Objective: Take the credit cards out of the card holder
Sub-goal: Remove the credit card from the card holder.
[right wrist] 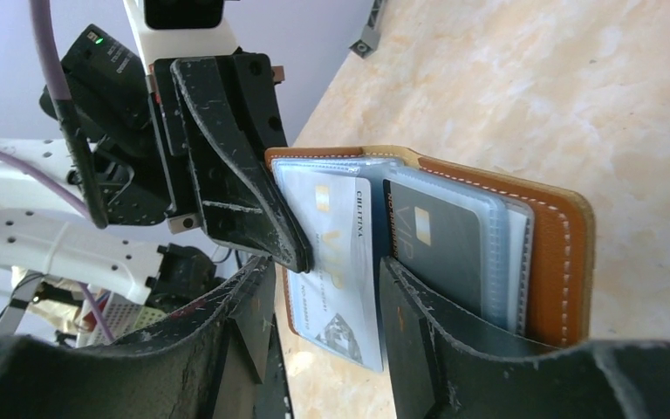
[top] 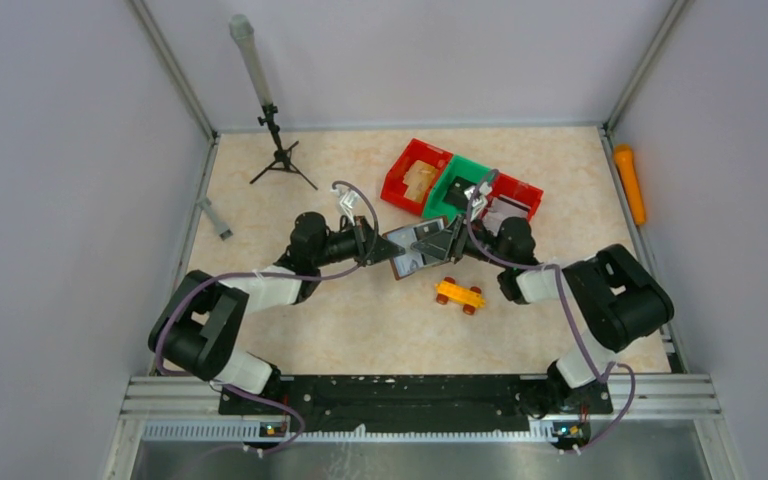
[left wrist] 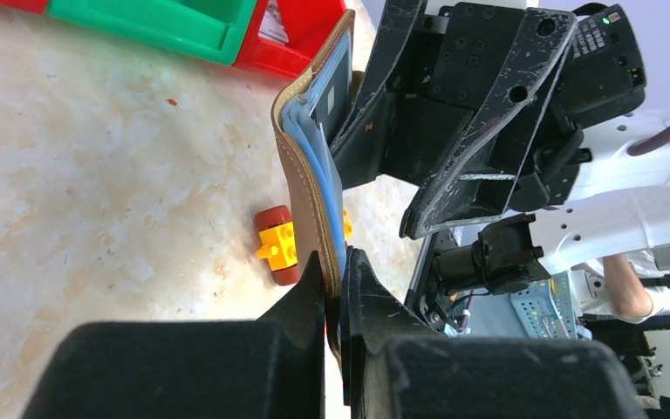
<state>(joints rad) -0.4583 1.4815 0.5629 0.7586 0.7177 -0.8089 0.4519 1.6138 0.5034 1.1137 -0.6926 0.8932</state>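
Closest to us, the right gripper [right wrist: 327,271] has its two black fingers spread apart, and a pale card [right wrist: 331,227] lies in the gap between them; we see no pinch on it, so we read this claw as released. Just beyond, a dark card [right wrist: 440,244] sits tucked in a greyish-blue pocket of the card holder [right wrist: 550,253], which lies folded open with its brown stitched cover on the far side. The left gripper [left wrist: 336,262] is clenched on one edge of the holder, seemingly holding it up between the two arms, above the table [top: 360,320]. Further out, an orange toy car [top: 459,294] stands just below the holder, and red and green bins [top: 455,185] sit behind it. As for progress, we judge the task barely begun. Both cards are in the holder, though the pale one pokes partly out of its pocket. No card lies loose on the table, so each one is left to draw out.
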